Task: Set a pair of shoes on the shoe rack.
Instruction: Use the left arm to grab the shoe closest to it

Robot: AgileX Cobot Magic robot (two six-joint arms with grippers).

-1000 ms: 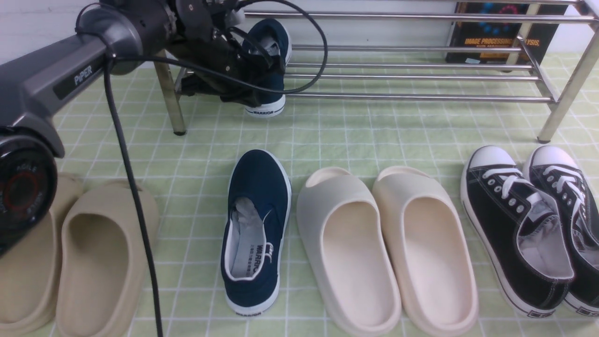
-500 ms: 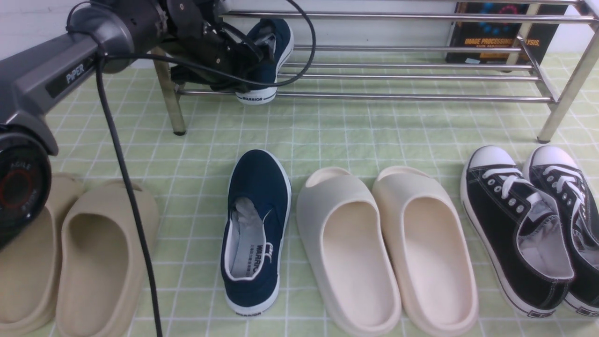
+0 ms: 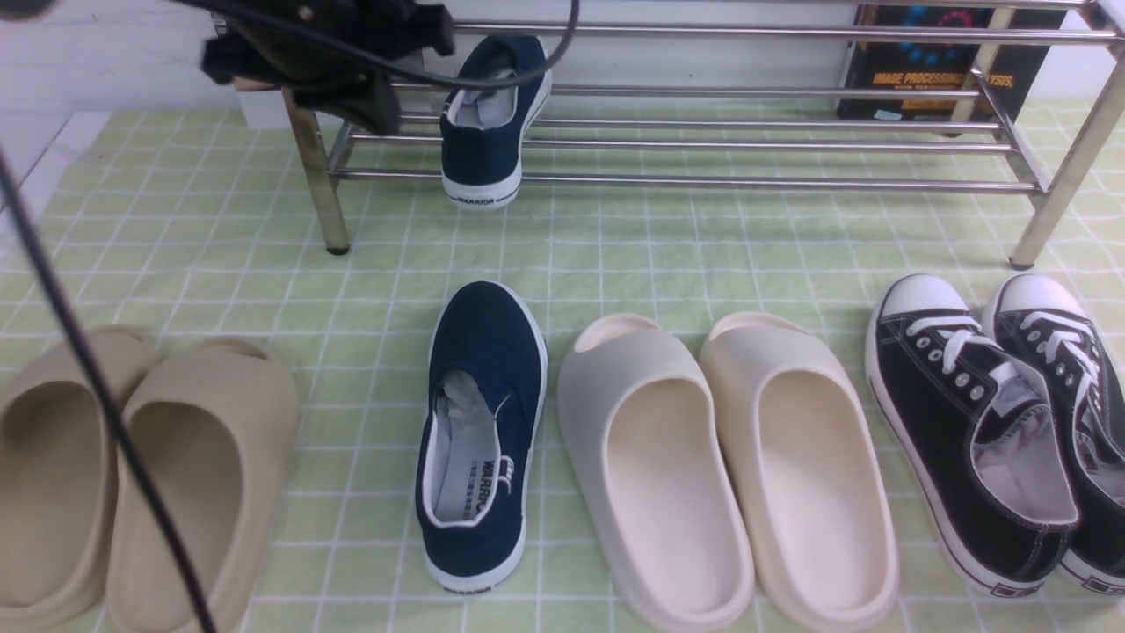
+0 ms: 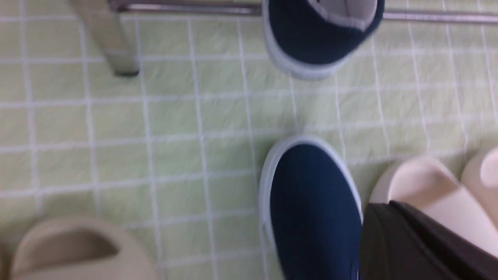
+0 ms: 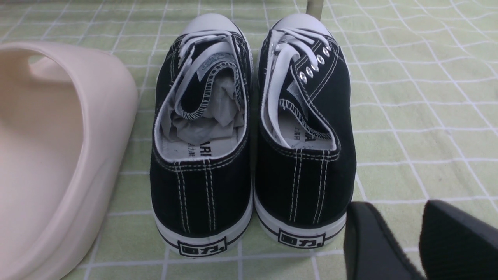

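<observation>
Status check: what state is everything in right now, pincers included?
First navy shoe: on rack, heel over front bar.
Second navy shoe: on mat, upright.
Beige slides: on mat.
Cream slides: on mat.
Sneakers: on mat, side by side.
Left pincer: shut, empty.
Right pincer: open, empty.

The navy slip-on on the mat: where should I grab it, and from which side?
Pinch the heel-side collar of the navy slip-on, one finger inside the opening and one outside, coming down from above. It sits upright, heel toward the robot, opening facing up; the cream slide crowds its right side.
</observation>
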